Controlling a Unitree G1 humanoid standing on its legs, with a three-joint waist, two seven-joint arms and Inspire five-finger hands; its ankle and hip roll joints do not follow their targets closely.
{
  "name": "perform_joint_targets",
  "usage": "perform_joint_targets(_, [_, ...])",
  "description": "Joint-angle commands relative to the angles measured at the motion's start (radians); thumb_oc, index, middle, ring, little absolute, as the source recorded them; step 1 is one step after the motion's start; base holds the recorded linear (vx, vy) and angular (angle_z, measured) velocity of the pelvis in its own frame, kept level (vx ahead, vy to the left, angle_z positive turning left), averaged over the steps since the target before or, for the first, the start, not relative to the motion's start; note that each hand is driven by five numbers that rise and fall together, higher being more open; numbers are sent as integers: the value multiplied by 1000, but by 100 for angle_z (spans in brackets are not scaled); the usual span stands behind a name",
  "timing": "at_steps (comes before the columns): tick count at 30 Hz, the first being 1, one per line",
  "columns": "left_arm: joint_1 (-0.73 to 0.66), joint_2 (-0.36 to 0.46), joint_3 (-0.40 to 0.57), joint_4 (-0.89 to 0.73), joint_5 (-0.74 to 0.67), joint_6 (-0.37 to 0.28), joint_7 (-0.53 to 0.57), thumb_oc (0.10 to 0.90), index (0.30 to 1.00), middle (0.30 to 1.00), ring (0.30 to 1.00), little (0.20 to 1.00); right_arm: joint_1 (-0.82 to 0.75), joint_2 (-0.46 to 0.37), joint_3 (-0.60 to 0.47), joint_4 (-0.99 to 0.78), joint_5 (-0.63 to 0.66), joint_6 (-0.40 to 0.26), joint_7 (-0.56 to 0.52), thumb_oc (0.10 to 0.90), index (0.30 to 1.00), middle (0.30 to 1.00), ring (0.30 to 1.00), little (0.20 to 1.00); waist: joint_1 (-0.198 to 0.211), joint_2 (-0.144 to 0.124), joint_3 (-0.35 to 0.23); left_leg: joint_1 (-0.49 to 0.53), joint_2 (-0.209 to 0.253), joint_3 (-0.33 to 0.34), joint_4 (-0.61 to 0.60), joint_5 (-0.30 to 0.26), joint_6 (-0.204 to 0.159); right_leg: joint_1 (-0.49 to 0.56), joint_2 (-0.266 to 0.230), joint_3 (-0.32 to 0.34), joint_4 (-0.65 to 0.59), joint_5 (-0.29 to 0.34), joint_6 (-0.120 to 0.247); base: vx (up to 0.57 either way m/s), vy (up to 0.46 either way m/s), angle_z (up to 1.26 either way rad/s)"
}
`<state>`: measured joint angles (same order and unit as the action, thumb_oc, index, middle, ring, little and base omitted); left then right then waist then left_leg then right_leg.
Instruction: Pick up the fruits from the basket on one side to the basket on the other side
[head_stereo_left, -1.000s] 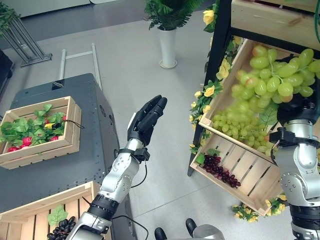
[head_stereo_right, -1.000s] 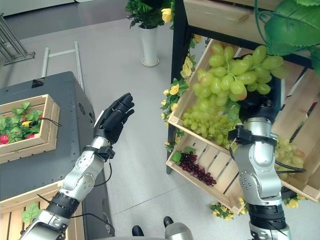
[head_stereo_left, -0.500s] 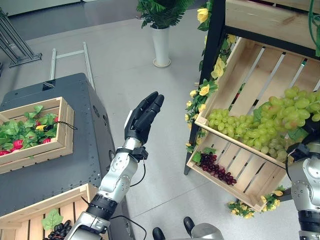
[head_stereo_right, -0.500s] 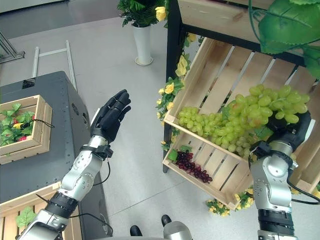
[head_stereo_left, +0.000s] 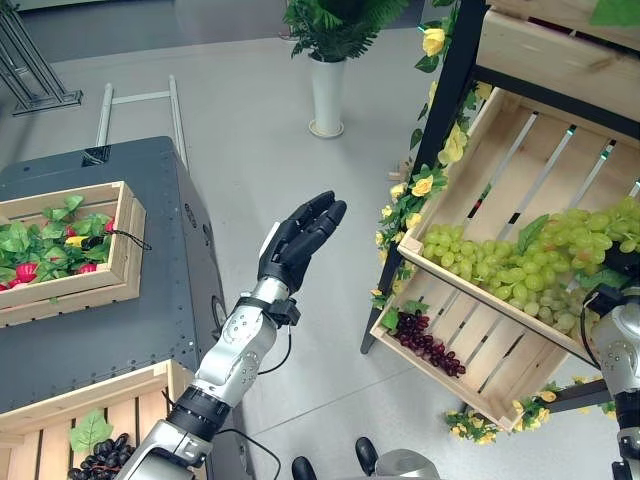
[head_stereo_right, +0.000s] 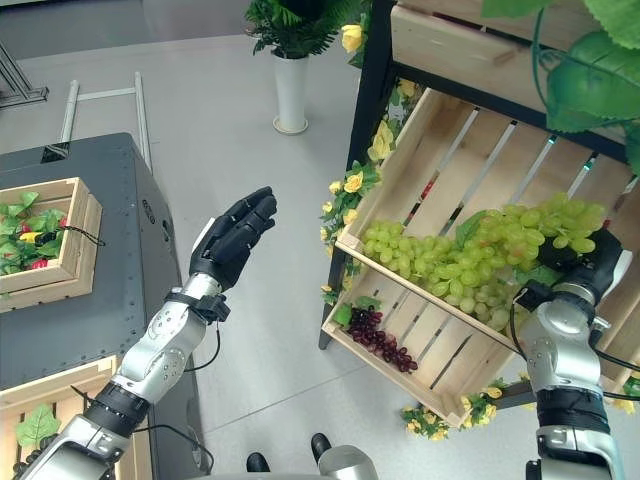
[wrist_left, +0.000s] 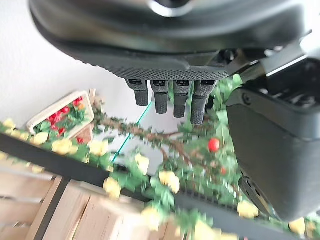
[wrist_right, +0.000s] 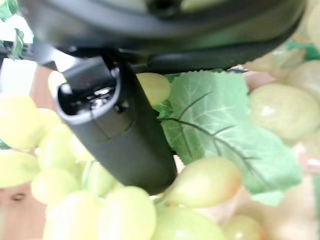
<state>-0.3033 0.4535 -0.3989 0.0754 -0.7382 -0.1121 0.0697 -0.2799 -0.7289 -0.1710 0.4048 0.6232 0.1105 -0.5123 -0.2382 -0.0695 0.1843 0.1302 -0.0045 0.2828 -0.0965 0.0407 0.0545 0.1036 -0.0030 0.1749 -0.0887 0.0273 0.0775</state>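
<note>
— What changed?

— My right hand (head_stereo_right: 590, 268) lowered the green grapes (head_stereo_right: 500, 255) over the shelf crate (head_stereo_right: 440, 150) (fingers clamped on the bunch).

— Left?

— Left hand (head_stereo_left: 298, 240) stays raised, fingers straight, empty. Transfer has progressed, I'd judge.

Five wooden crates (head_stereo_left: 500, 330), two dark grape bunches (head_stereo_left: 428, 343), one potted plant (head_stereo_left: 327, 60)

— What holds the crates?
— A black-framed rack (head_stereo_left: 452, 95) carries a tilted wooden crate (head_stereo_left: 520, 165) of green grapes (head_stereo_left: 500, 260); below it, another crate (head_stereo_left: 490, 350) with dark grapes (head_stereo_left: 428, 345). A grey cabinet (head_stereo_left: 150, 300) bears a leafy crate (head_stereo_left: 70, 240).
</note>
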Motion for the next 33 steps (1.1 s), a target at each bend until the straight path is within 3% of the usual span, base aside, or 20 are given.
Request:
perform_joint_targets(1, [-187,-21,-43,-87,40,-57,-48,800,900,900,900,900,-80,-66,111,76,-109,93,150,800,900,900,900,900,42,12,-81,25,-3,-53,9,-135,-18,-59,25,-78,29,17,31,-11,3,-5])
perform_joint_targets(5, [-165,-23,-31,-81,37,-55,-63,800,900,900,900,900,-73,-111,136,31,-252,135,261,800,900,900,900,900,31,11,-85,29,1,-41,9,-137,-20,-61,29,-65,32,15,32,-8,-5,-13])
perform_joint_targets(10, [-148,-17,-16,-79,30,-56,-68,800,900,900,900,900,-36,-151,130,-32,-347,137,342,800,900,900,900,900,17,9,-87,26,7,-32,9,-136,-21,-70,34,-54,39,13,35,-24,-3,-6])
perform_joint_targets(14, [-130,-10,5,-88,39,-48,-78,800,900,900,900,900,5,-211,115,-110,-602,113,400,800,900,900,900,900,-1,8,-83,33,8,-23,9,-141,-20,-73,38,-45,45,8,41,-29,-7,-1])
perform_joint_targets(20, [-102,4,29,-109,43,-56,-81,800,900,900,900,900,52,-298,55,-240,-837,121,411,800,900,900,900,900,-23,14,-81,35,7,-8,10,-143,-18,-81,43,-28,57,3,46,-13,9,-3])
perform_joint_targets(27, [-77,13,66,-133,35,-55,-80,800,900,900,900,900,132,-311,-85,-429,-866,86,356,800,900,900,900,900,-52,30,-86,39,6,9,11,-153,-14,-89,43,-8,66,-4,54,6,35,-8])
perform_joint_targets(33, [-60,5,100,-129,38,-54,-76,800,900,900,900,900,230,-271,-196,-582,-907,6,281,800,900,900,900,900,-68,42,-91,45,5,19,11,-159,-9,-88,43,2,66,-6,58,19,24,-12])
